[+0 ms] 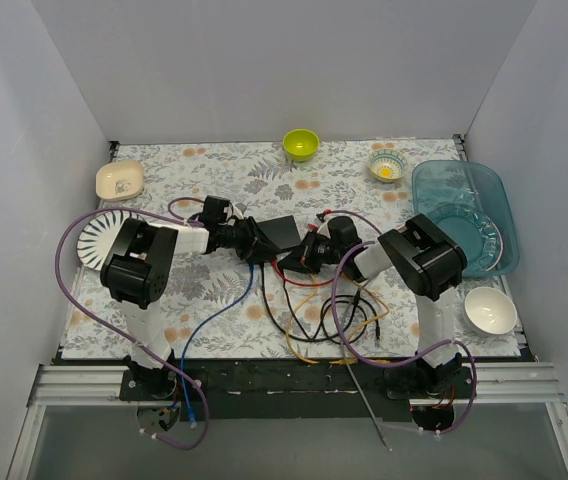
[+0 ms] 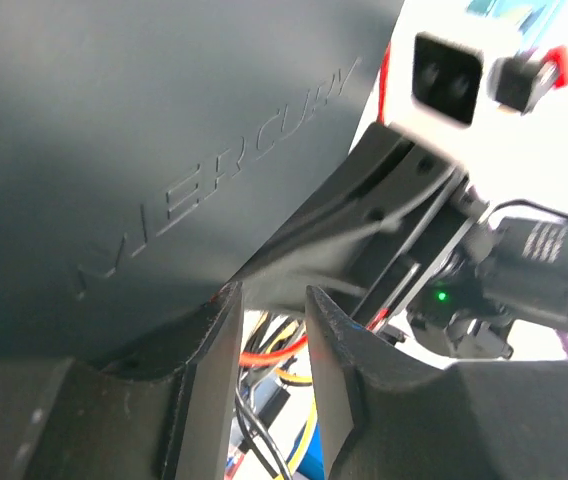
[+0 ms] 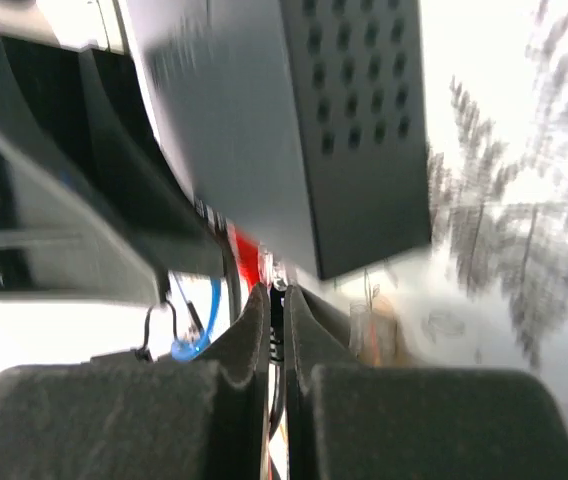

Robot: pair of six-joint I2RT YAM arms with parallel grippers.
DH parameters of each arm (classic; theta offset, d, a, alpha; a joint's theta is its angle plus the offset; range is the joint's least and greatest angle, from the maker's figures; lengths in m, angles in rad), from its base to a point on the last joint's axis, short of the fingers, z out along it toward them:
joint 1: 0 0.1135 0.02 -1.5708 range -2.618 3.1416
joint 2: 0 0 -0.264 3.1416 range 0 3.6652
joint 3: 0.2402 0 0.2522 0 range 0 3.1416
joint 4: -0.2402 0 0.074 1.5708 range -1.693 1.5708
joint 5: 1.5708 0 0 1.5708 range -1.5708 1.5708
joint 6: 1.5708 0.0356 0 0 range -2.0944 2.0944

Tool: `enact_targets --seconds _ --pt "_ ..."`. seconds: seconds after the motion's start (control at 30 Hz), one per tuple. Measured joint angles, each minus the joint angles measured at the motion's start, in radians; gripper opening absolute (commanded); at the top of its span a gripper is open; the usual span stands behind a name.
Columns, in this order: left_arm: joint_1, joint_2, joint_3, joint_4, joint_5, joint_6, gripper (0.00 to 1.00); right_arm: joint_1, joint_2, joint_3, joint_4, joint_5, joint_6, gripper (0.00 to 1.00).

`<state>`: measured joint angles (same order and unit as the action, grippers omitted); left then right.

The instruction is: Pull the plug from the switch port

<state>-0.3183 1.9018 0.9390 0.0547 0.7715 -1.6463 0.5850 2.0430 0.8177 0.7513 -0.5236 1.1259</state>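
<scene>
The black Mercury switch (image 1: 282, 231) lies mid-table; its lettered top fills the left wrist view (image 2: 164, 160). My left gripper (image 1: 252, 241) is at its left corner, fingers (image 2: 336, 350) a little apart with the tips on the switch's edge and cables showing through the gap. My right gripper (image 1: 299, 260) is at the switch's port side. Its fingers (image 3: 249, 340) are nearly closed on a thin black cable just behind a clear plug (image 3: 277, 272), which sits at the switch's (image 3: 304, 130) lower edge beside a red plug (image 3: 249, 262). The view is blurred.
Loose black, yellow, red and blue cables (image 1: 319, 315) lie in front of the switch. A green bowl (image 1: 301, 144) and a small bowl (image 1: 387, 166) stand at the back, a blue tray (image 1: 464, 185) and white bowl (image 1: 490, 310) right, a beige dish (image 1: 120, 180) and white plate (image 1: 92, 240) left.
</scene>
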Motion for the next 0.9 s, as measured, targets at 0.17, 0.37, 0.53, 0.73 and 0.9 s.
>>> enact_targets --seconds 0.17,0.37,0.53,0.73,0.9 --pt "0.004 0.015 0.027 -0.008 -0.024 0.002 0.32 0.003 -0.031 -0.052 0.007 -0.024 -0.003 0.01" --pt "0.030 0.006 0.028 -0.024 -0.035 0.000 0.33 -0.035 -0.167 -0.150 -0.104 0.022 -0.079 0.01" --pt "0.049 -0.035 0.028 -0.023 -0.062 0.006 0.35 -0.186 -0.326 -0.211 -0.257 0.105 -0.183 0.28" --pt "0.058 -0.111 0.028 0.000 -0.077 0.007 0.37 -0.219 -0.374 -0.105 -0.404 0.172 -0.309 0.57" --pt "0.061 -0.129 0.032 0.013 -0.107 0.003 0.37 -0.134 -0.373 0.034 -0.457 0.205 -0.351 0.59"
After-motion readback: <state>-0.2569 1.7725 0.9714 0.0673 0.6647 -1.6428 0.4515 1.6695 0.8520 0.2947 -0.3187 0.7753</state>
